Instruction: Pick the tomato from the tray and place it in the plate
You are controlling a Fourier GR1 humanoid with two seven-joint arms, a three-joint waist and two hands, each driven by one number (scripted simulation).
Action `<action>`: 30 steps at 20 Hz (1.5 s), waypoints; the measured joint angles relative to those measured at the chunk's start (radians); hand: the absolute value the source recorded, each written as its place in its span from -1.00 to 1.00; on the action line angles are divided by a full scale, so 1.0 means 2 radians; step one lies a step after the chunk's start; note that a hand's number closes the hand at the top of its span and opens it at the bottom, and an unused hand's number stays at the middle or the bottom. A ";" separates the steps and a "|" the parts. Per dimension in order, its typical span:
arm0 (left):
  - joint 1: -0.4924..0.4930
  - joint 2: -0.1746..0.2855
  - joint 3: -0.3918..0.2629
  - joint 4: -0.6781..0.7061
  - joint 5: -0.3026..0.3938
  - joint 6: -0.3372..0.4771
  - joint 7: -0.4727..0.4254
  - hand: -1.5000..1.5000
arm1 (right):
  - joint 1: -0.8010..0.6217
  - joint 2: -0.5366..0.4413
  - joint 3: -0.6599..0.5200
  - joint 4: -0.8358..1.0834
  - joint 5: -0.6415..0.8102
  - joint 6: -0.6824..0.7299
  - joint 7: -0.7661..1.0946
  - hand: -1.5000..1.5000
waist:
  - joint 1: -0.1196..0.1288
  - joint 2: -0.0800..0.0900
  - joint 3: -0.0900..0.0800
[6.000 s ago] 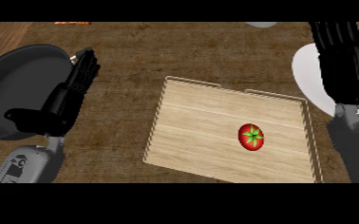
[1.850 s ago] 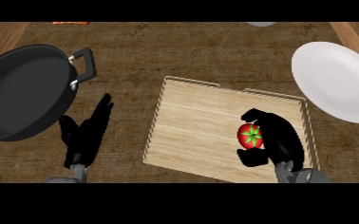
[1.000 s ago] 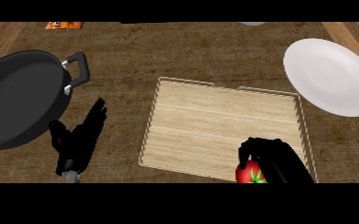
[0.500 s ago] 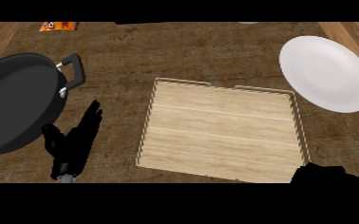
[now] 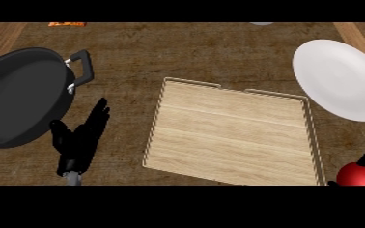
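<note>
The tomato (image 5: 351, 174) shows at four o'clock, just off the tray (image 5: 231, 133) — the right hand (image 5: 332, 183) is curled round it (mostly out of view). Left hand (image 5: 78, 140) at eight o'clock, fingers straight. Plate (image 5: 331, 77) at two o'clock.

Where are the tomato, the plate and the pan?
Tomato (image 5: 354, 175), head view, on its red skin, at the right edge.
Plate (image 5: 333, 77), head view, on its bare white middle.
Pan (image 5: 28, 96), head view, on its dark inside bottom.
</note>
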 measured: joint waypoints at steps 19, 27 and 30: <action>-0.031 -0.013 -0.008 0.018 -0.012 -0.010 0.004 0.00 | -0.385 -0.012 -0.112 0.600 -0.014 0.067 -0.194 1.00 | 0.033 0.006 0.000; -0.041 -0.015 -0.013 0.019 -0.014 -0.020 -0.001 0.00 | -0.478 -0.041 -0.079 0.758 0.057 0.068 -0.192 -1.00 | 0.048 0.013 0.000; -0.045 -0.017 -0.017 0.020 -0.017 -0.021 -0.001 0.00 | -0.497 -0.038 -0.050 0.796 0.091 0.075 -0.182 -1.00 | 0.055 0.016 0.001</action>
